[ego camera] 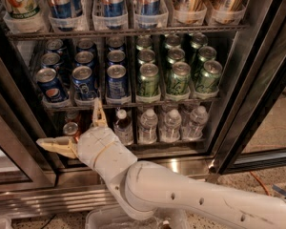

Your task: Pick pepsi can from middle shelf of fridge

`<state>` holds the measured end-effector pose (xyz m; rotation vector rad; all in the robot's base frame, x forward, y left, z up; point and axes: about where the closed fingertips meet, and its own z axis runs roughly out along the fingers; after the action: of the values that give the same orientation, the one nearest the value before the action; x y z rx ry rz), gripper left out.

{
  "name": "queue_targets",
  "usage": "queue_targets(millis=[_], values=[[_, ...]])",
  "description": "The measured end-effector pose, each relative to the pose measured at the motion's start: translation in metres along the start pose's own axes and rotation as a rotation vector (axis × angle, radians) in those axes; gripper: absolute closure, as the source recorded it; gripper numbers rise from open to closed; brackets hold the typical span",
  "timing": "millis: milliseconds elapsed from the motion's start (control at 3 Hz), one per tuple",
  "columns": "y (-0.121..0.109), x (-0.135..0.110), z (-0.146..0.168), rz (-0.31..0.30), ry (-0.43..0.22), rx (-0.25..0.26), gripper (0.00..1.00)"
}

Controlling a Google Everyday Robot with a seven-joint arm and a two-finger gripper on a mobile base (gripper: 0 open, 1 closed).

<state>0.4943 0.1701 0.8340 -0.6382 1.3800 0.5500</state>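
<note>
The hand (67, 122) is spread wide, its two tan fingers (52, 146) far apart and nothing held between them: one finger points left in front of the fridge's lower frame, the other points straight up, its tip reaching the front edge of the middle shelf (174, 99) below the blue cans. The hand sits low, before the bottom rack, at the end of a thick white arm (190, 197) that comes in from the lower right. The fridge (250, 75) stands open to view, with dark door frames on either side and a steel base below. On the middle shelf, clear plastic lane trays hold three rows of short blue cans on the left and three rows of green cans (148, 80) on the right. The pepsi can (50, 85) stands at the front of the leftmost row, its round logo facing out, up and to the left of the raised finger and apart from it. The rack above carries tall slim cans (112, 0) in clear bins. The bottom rack holds a red can (70, 129) just behind the hand and water bottles (172, 125) to its right.
</note>
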Motion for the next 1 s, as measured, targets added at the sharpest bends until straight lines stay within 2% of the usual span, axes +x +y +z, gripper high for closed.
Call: queue_targets(millis=[333, 1000], values=[[0.007, 0.001, 0.007, 0.017, 0.003, 0.024, 0.0], [0.034, 0.003, 0.039, 0.042, -0.013, 0.114, 0.0]])
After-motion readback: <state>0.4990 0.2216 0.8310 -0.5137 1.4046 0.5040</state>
